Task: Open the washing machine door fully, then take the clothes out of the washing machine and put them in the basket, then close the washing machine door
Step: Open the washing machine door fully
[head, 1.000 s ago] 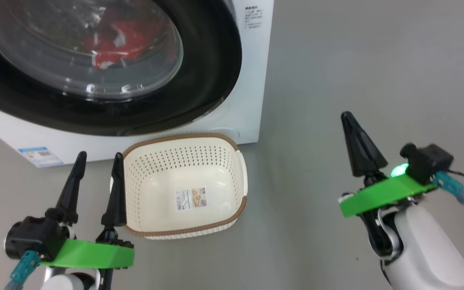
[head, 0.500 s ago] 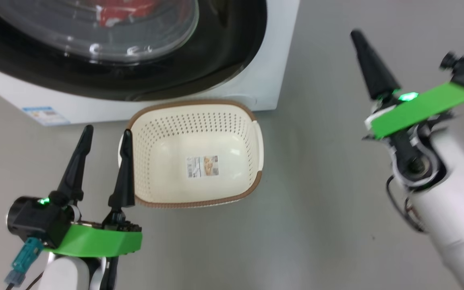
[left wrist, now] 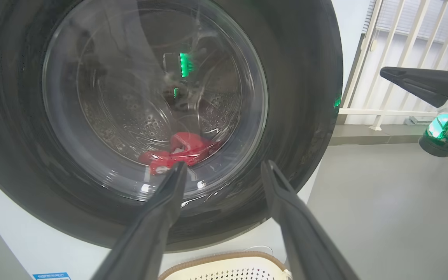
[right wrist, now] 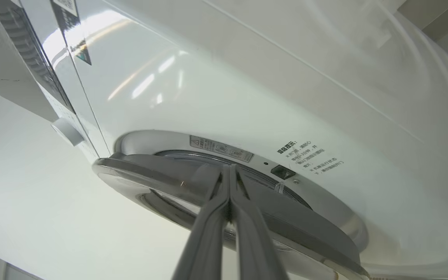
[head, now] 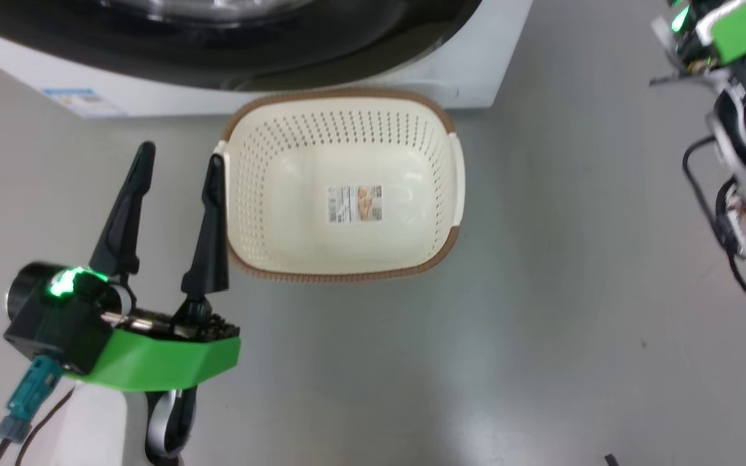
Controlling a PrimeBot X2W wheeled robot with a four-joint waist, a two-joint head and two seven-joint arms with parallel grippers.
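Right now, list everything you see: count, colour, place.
washing machine: one, white, behind the basket
door: one, black rim with clear glass, machine's front
clothes: one heap, red, inside the machine, behind the door
basket: one, cream with brown rim, on the floor
label: one, paper, basket's bottom
sticker: one, blue, low on the machine
railing: one, white, beside the machine
floor: grey, underneath
left gripper: one, black, open, beside the basket
right gripper: one, dark, shut, at the door's edge
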